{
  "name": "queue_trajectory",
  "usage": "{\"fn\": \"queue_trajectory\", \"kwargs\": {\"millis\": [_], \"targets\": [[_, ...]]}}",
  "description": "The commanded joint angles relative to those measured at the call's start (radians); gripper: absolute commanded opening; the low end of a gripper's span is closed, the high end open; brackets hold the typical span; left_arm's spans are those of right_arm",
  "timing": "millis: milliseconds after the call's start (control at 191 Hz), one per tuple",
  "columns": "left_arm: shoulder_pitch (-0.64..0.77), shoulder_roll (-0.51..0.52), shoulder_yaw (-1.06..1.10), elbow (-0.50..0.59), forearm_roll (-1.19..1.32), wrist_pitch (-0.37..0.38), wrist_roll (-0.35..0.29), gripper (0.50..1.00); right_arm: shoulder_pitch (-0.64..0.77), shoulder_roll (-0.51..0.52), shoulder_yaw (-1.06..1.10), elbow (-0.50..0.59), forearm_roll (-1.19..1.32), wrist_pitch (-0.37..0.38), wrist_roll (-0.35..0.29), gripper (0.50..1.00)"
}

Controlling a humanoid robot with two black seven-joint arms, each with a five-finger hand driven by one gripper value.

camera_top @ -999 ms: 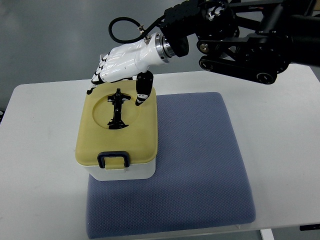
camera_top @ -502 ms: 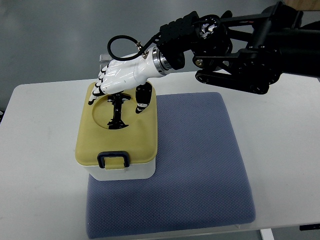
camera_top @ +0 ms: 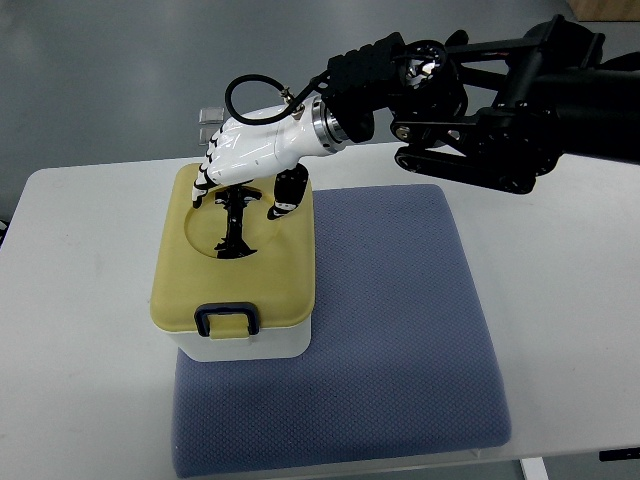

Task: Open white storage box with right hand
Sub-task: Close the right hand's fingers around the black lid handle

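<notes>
The storage box (camera_top: 235,345) is white with a pale yellow lid (camera_top: 265,270), a black folding handle (camera_top: 233,222) lying in the lid's round recess, and a dark blue latch (camera_top: 227,319) at its near edge. The lid is down. My right hand (camera_top: 240,185) is white with black fingertips and hovers over the far part of the lid, fingers spread and pointing down around the top of the handle. Its thumb (camera_top: 284,196) hangs at the lid's far right. It holds nothing. My left arm does not show.
The box stands on the left part of a blue-grey mat (camera_top: 400,330) lying on a white table (camera_top: 80,300). The black right arm (camera_top: 490,100) spans the upper right. A small clear object (camera_top: 207,122) sits behind the hand.
The right hand has moved slightly toward the right and nearer, settling lower over the far end of the handle. The box and lid have not moved.
</notes>
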Motion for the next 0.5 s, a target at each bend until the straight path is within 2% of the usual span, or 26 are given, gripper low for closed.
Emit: {"fn": "queue_trajectory", "kwargs": {"millis": [0, 78, 183, 293, 497], "targets": [[0.0, 0.0, 0.0, -0.001, 0.0, 0.0, 0.0, 1.0, 0.0, 0.0, 0.0, 0.0, 0.0, -0.001, 0.0, 0.727], [0.0, 0.0, 0.0, 0.001, 0.0, 0.0, 0.0, 1.0, 0.0, 0.009, 0.0, 0.0, 0.0, -0.001, 0.0, 0.648], [0.0, 0.0, 0.0, 0.001, 0.0, 0.0, 0.0, 1.0, 0.0, 0.012, 0.0, 0.0, -0.002, -0.001, 0.0, 0.59], [0.0, 0.0, 0.0, -0.001, 0.0, 0.0, 0.0, 1.0, 0.0, 0.011, 0.002, 0.0, 0.0, -0.001, 0.0, 0.5], [0.0, 0.0, 0.0, -0.001, 0.0, 0.0, 0.0, 1.0, 0.003, 0.009, 0.004, 0.0, 0.0, -0.014, 0.002, 0.5]]}}
